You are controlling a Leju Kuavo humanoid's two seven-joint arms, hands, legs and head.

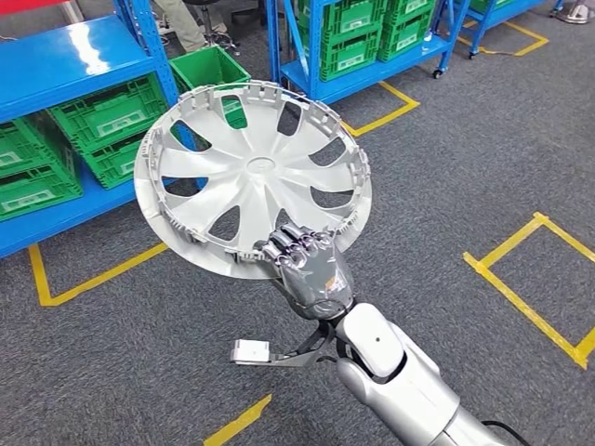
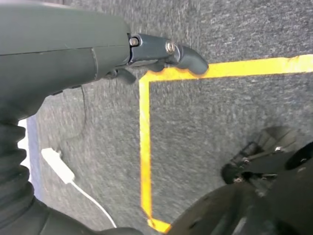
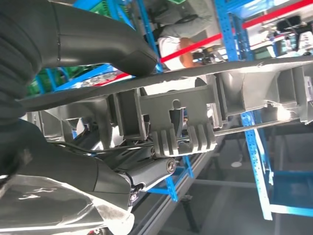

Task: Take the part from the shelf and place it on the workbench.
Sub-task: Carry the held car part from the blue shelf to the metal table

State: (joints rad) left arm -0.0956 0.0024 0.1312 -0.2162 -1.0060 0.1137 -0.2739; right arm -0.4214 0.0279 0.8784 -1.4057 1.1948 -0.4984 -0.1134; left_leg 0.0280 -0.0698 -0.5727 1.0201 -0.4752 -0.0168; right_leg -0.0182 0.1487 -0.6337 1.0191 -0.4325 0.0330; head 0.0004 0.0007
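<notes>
The right hand sits nearest in the head view, low and centre of the frame, its fingers curled over the near rim of the part, a silver wheel cover held flat and back side up above the grey carpet. In the right wrist view the thick thumb lies on one face of the part's rim and a darker finger presses from the other, so the rim is pinched between them (the remaining fingers are hidden behind the rim's ribbed clips). The part fills the middle of the head view, covering some of the blue shelf and the green crates at the upper left. More green crates sit on a second blue shelf at top centre. Yellow floor tape marks boxes at right and lower left.

The left hand hangs over the carpet in the left wrist view, holding nothing; one dark finger reaches out across a yellow tape corner, the rest being hidden behind the grey cover. A white cable adapter lies blurred on the floor at lower left.
</notes>
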